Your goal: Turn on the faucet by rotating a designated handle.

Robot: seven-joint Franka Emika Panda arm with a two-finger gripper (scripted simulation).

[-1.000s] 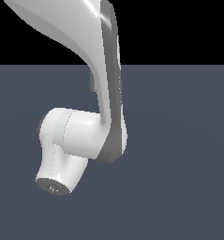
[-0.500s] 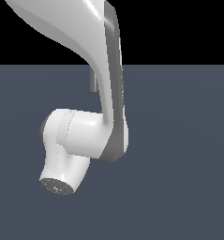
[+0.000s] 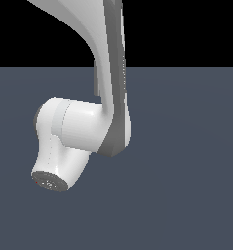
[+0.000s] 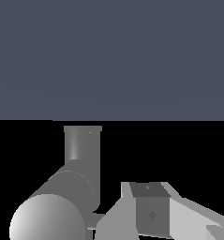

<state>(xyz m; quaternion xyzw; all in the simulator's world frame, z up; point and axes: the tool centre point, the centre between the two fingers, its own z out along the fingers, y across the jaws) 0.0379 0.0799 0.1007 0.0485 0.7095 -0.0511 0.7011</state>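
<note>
In the wrist view, the faucet (image 4: 62, 206) shows very close as a thick grey cylinder with a rounded end, and a narrower grey tube (image 4: 83, 143) rises from it. Right beside it is my gripper (image 4: 153, 213), a grey and white block, with a small grey piece (image 4: 97, 219) between the two that may be the handle. I cannot tell whether the jaws are open or shut. In the exterior view my white arm (image 3: 84, 127) hides the gripper, and only a thin grey strip of the faucet (image 3: 96, 80) peeks out behind it.
A flat dark blue-grey floor (image 3: 186, 171) runs to a black background. No other objects show.
The arm's wrist has shifted slightly up and toward the exterior view's left compared with half a second ago. The grey strip behind it stays put.
</note>
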